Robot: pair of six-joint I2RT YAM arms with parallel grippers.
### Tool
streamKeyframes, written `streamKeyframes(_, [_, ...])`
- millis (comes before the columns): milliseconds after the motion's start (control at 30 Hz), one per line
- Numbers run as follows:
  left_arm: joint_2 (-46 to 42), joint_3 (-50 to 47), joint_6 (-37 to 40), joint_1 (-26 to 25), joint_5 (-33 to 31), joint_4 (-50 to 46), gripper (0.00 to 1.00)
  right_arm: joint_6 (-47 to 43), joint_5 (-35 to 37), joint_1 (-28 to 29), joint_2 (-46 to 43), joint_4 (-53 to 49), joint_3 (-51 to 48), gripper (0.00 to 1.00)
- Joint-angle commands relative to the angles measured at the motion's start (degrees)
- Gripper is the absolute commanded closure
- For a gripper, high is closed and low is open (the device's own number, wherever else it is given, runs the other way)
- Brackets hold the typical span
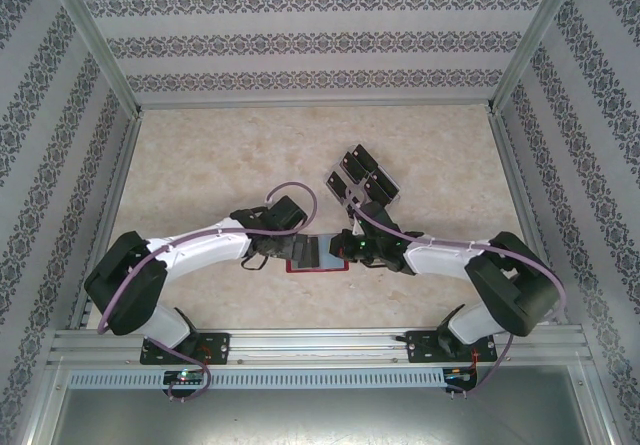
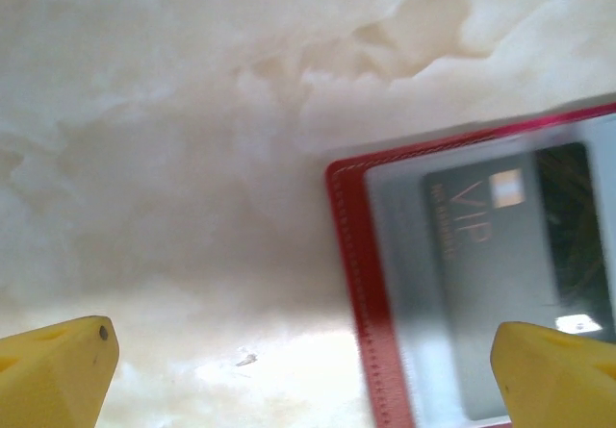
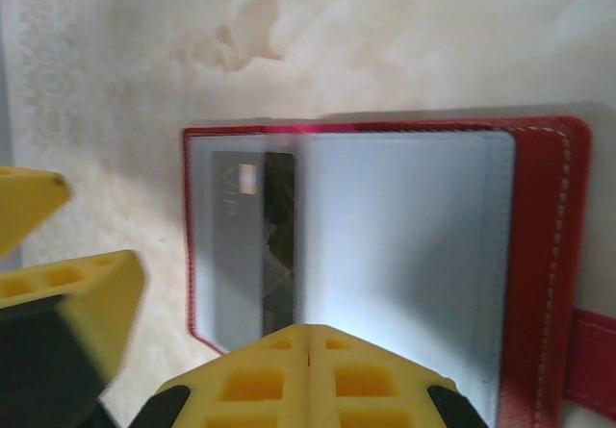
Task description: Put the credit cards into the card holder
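The wallet (image 1: 312,255) lies open and flat on the tabletop (image 1: 220,155), inner pockets up, between the two claws. One card (image 3: 252,255) sits in the clear pocket on the wallet's left-arm half. In the left wrist view the word "VIP" can be read on it (image 2: 491,255). The pocket beside it looks bare. The snap tab (image 3: 597,361) sticks out from the wallet's right-arm edge.

The left claw (image 1: 268,257) hangs at the wallet's left-arm edge with its fingers (image 2: 58,370) wide apart. One fingertip is over the bare tabletop beside the wallet (image 2: 348,274) and the other is over the pocket with the card. Nothing is between them.

The right claw (image 3: 308,351) has its fingers pressed together, with nothing visible between them. Its tip is at the wallet's (image 3: 404,255) near edge, about where the two pockets meet. From above, this claw (image 1: 345,250) is at the wallet's right-arm side.

Several loose cards (image 1: 362,173) lie in a cluster beyond the wallet's far right corner, apart from it.
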Motion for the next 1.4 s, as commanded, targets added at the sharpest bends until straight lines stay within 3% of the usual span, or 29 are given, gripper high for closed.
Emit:
streamKeyframes(0, [0.7, 2.4, 1.3, -0.8, 2.0, -0.8, 0.00, -0.2, 1.6, -0.2, 2.0, 1.6, -1.5, 0.97])
streamKeyframes(633, [11.5, 6.7, -0.4, -4.4, 2.9, 4.1, 0.00, 1.0, 3.2, -0.7, 4.0, 3.1, -3.6, 0.99])
streamKeyframes(1367, [8.7, 1.4, -0.9, -4.0, -1.7, 1.5, 0.00, 1.1, 3.4, -0.7, 4.3, 2.7, -3.3, 1.00])
